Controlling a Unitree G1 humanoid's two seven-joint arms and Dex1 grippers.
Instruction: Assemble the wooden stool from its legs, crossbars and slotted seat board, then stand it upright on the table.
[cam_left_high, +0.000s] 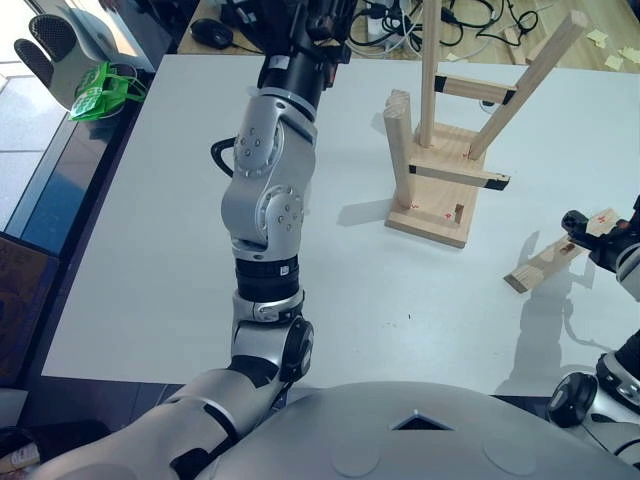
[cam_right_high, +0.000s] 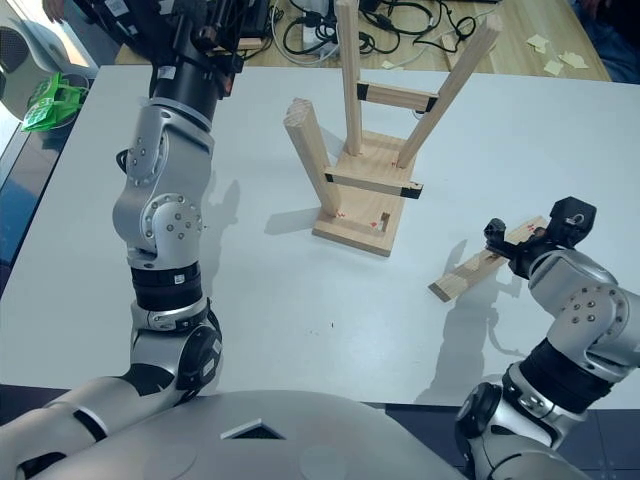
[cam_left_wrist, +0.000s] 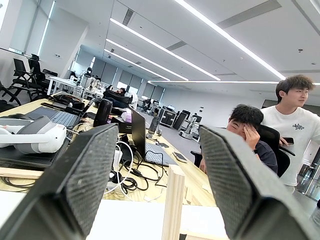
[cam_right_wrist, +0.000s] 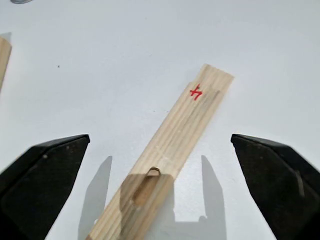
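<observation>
Where it sits mid-worktop (cam_right_high: 300, 320), stool (cam_right_high: 368, 182): inverted, seat board (cam_right_high: 350, 230) down, three legs (cam_right_high: 347, 80) up, two crossbars (cam_right_high: 398, 96) fitted.
Loose leg (cam_right_high: 480, 268): flat on worktop, right of stool, apart from it.
Right gripper (cam_right_wrist: 160, 139): jaws open, either side of loose leg, above it.
Left gripper (cam_left_wrist: 160, 150): jaws open, raised near far worktop edge.

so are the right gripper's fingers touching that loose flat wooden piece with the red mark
Apart. The right wrist view shows the right gripper open, with bare white table between each finger and the wooden piece.
</observation>
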